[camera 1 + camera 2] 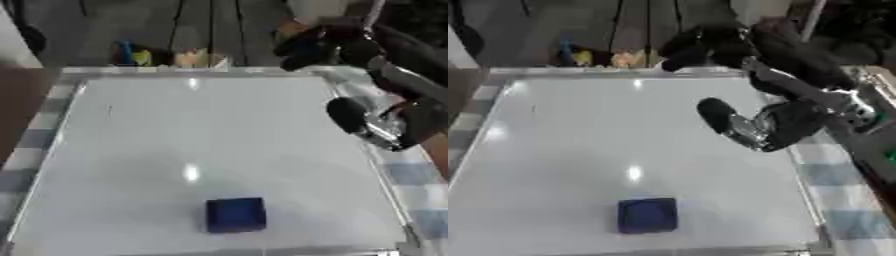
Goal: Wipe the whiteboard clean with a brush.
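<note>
Right eye view shows the black and silver right robot hand (710,116) up in the air over the far right part of the big flat white whiteboard (579,135). I cannot tell if its fingers are curled or straight, because it is too blurry. It holds nothing that I can see.

The small dark blue square brush (647,215) lies flat on the whiteboard, well below the robot hand and a bit to its left, close to the near edge. Nothing touches it. I think it lies there so the robot hand can come down and pick it up from the top.

The board looks almost clean, with only one tiny dark mark (109,110) far to the left of the robot hand. Checked blue and white cloth (833,175) on the tabletop peeks out just under the arm.

No left robot hand shows.
</note>
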